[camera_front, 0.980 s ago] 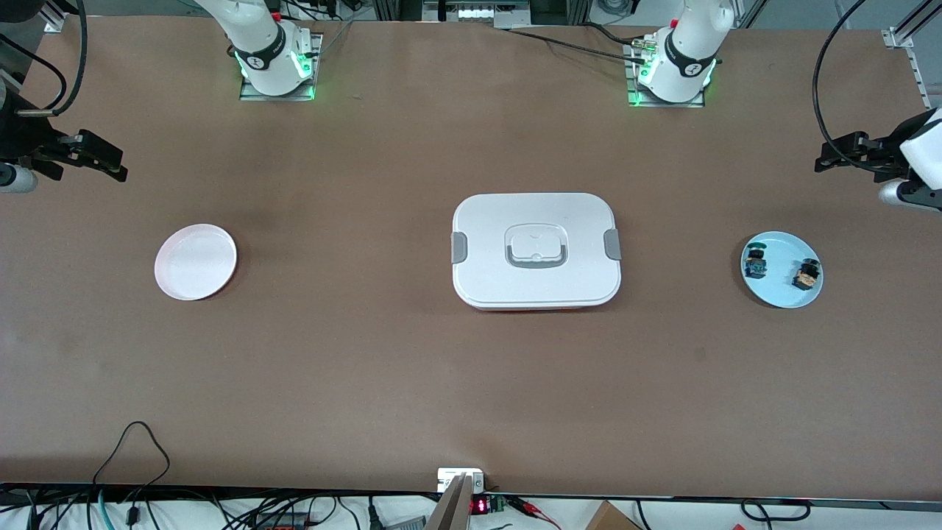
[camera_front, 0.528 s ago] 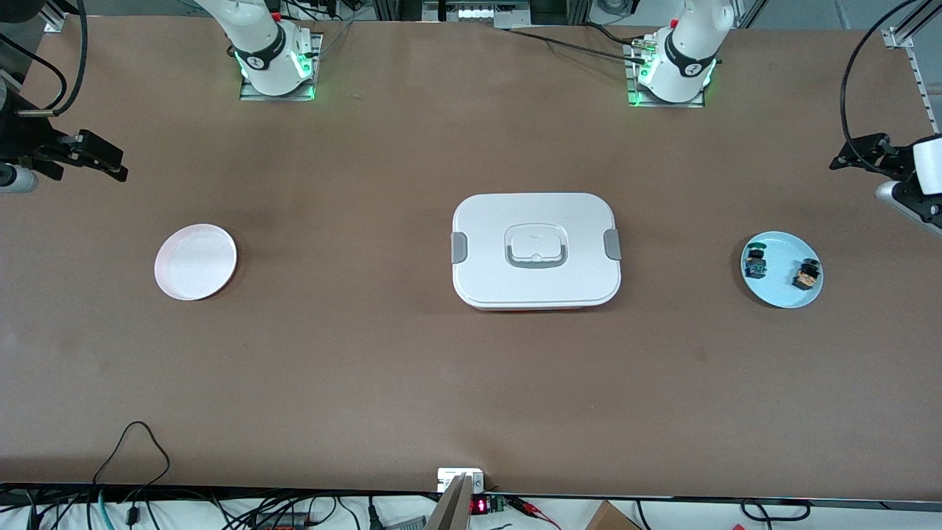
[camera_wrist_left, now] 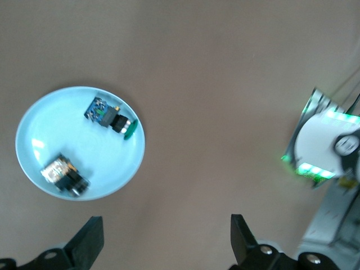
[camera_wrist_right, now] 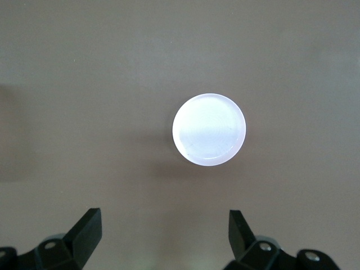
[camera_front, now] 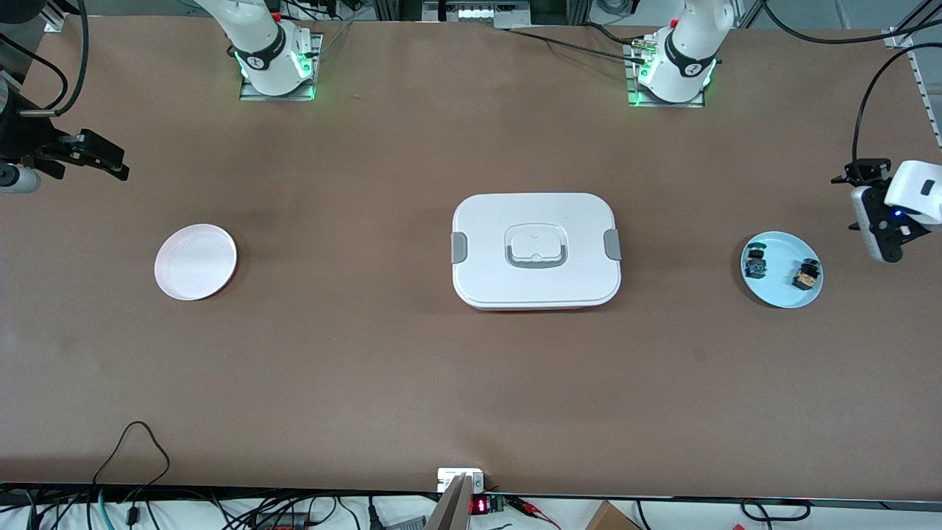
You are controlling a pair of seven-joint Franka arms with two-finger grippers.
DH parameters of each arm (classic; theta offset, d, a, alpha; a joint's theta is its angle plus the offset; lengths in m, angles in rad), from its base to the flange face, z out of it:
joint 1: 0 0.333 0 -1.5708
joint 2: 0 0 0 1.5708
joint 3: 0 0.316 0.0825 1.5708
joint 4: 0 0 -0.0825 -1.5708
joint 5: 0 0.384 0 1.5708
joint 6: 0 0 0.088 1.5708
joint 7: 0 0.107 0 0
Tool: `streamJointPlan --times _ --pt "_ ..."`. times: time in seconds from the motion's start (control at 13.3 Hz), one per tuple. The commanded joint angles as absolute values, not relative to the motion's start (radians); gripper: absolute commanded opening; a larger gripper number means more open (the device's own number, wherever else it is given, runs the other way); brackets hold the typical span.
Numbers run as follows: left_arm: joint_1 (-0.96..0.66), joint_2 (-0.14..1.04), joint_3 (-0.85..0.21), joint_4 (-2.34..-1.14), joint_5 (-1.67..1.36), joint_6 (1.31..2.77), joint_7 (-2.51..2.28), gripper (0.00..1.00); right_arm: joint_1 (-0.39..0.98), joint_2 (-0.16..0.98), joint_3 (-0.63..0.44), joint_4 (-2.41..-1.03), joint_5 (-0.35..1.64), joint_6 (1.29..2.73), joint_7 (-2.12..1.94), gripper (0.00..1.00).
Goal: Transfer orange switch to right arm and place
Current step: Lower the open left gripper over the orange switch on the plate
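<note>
The brown desk [camera_front: 368, 368] carried a white lidded box [camera_front: 536, 250] at its middle, a pink plate [camera_front: 196, 262] toward the right arm's end and a blue plate [camera_front: 781, 294] toward the left arm's end. The left gripper [camera_wrist_left: 166, 244] hung in the air by the desk's edge near the blue plate, fingers [camera_wrist_left: 90, 242] spread wide and holding nothing. The right gripper [camera_wrist_right: 163, 239] waited over the desk near the pink plate, fingers [camera_wrist_right: 87, 228] likewise wide and empty. The orange switch [camera_front: 806, 274] lay on the blue plate (black cap up), beside a blue-green part [camera_front: 755, 263].
</note>
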State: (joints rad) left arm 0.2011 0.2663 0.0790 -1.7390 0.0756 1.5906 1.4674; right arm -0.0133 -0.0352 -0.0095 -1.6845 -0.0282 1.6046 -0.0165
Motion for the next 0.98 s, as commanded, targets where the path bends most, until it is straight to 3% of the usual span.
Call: streamJointPlan --times 0.0,0.45,0.91 --pt "0.219 0.256 0.077 -1.811 0.107 1.702 1.674 0.99 -0.018 -0.058 -0.006 -1.706 -0.029 1.601 -0.015 1.00" --pt "0.273 0.285 0.075 -1.930 0.107 1.951 2.107 0.99 -0.020 -0.060 -0.006 -1.706 -0.029 1.600 -0.015 1.00" --pt "0.380 0.425 0.068 -1.927 0.089 2.184 2.352 0.99 -0.020 -0.058 -0.008 -1.706 -0.029 1.595 -0.015 1.00"
